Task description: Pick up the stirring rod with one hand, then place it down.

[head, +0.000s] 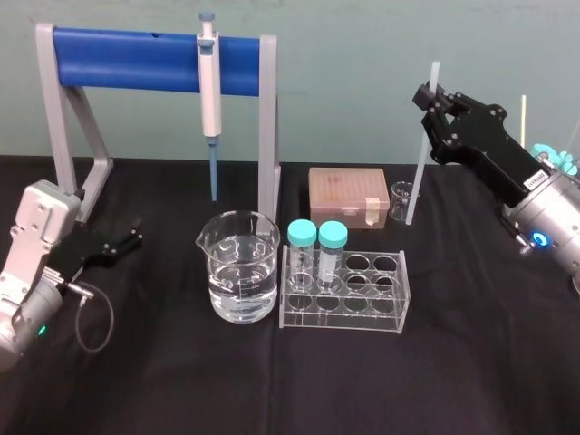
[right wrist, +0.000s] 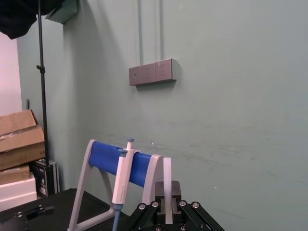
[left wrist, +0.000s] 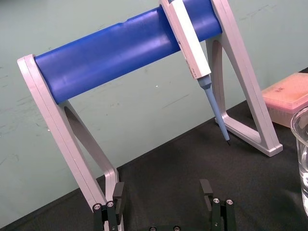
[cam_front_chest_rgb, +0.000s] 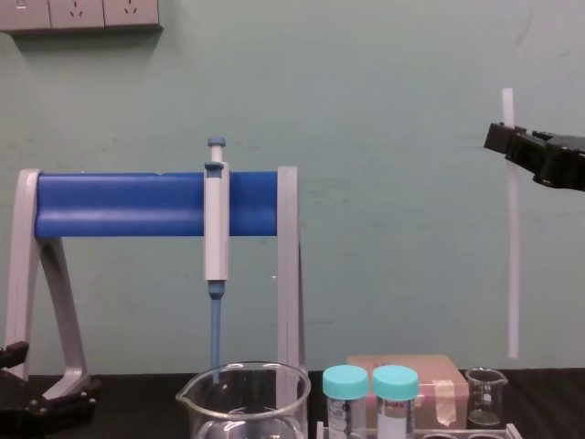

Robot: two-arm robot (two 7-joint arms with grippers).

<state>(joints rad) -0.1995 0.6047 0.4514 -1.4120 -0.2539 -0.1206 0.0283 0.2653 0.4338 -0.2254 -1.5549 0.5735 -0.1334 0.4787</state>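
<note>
The black right end effector (head: 431,98) is clamped on the long, thin white translucent stirring rod (head: 420,149), at 2 o'clock from the clear acrylic tube rack (head: 344,290). In the head view the rod's tip seems level with the small glass beaker (head: 401,201). The chest view shows the tip hanging above that beaker. The left end effector (head: 134,234) rests on the black bench (head: 272,390) at 9 o'clock, and the left wrist view shows its fingers (left wrist: 119,192) apart.

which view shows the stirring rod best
Chest view: the whole stirring rod hangs upright, held near its top by the right end effector. Head view shows it slanted; right wrist view, a short piece.
</note>
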